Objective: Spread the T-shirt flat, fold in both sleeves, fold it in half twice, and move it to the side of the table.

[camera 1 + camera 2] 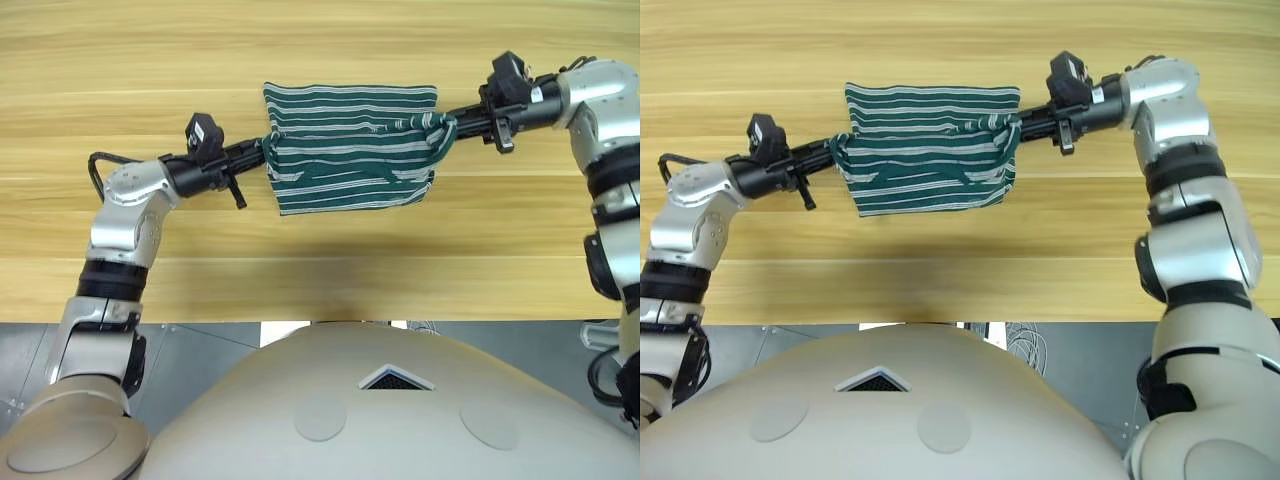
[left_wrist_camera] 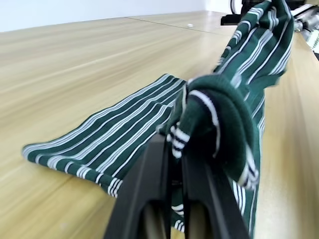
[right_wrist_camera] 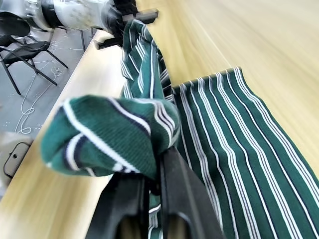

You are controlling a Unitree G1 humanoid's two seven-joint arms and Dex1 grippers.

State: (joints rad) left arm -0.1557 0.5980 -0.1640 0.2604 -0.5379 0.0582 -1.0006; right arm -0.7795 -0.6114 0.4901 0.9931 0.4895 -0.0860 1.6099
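On the wide wooden tabletop [image 1: 300,260], the left claw [image 1: 268,150] and right claw [image 1: 447,126] each pinch one side edge of the T-shirt [image 1: 345,165].

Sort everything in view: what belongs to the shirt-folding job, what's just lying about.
Job: striped T-shirt; left pincer and right pincer, each shut on a bunched side of it; wooden table.
Lying about: black chair and loose cables on the floor.

Left hand [image 1: 265,148], right hand [image 1: 448,125] clamped, pointing inward.
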